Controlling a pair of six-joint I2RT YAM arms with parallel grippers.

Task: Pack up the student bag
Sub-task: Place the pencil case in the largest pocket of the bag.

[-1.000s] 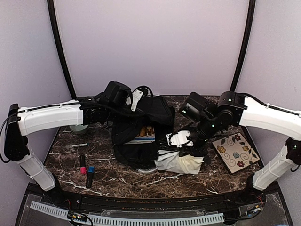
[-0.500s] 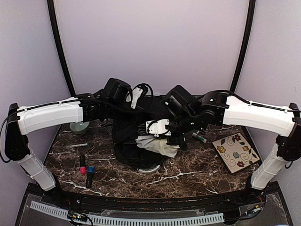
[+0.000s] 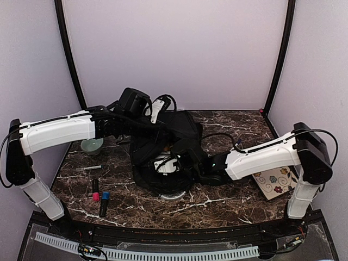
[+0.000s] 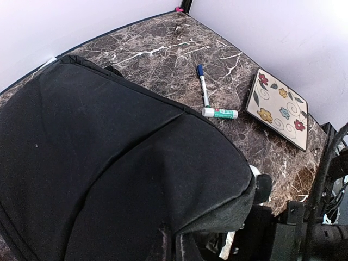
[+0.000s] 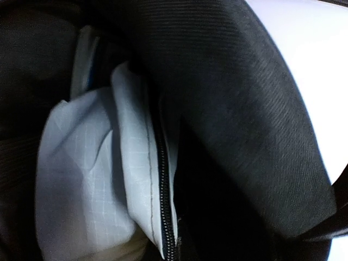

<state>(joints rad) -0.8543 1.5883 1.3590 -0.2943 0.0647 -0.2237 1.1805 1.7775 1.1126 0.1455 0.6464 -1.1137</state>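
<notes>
The student bag [image 3: 182, 128] is a large black backpack lying in the middle of the table. My left gripper [image 3: 157, 112] is shut on its upper flap and holds it lifted; in the left wrist view the black fabric [image 4: 109, 152] fills the left and lower part of the frame and is pinched at the bottom edge by that gripper [image 4: 176, 247]. My right gripper [image 3: 165, 163] reaches into the bag's opening from the right. The right wrist view shows a white pouch [image 5: 81, 179] with a dark zipper inside the bag's black walls [image 5: 244, 109], its edge running down to the jaws. The right fingers themselves are hidden.
A flowered tile [image 3: 277, 178] lies at the right, with a blue pen [image 4: 202, 84] and a glue stick [image 4: 220, 113] beside the bag. Left of the bag lie a pink marker [image 3: 95, 190], a blue marker [image 3: 104, 202], a thin pen [image 3: 88, 168] and a green bowl [image 3: 91, 145].
My right arm has carried the white pouch leftward from the table beside the tile into the bag's opening. The left arm has kept the flap lifted without moving.
</notes>
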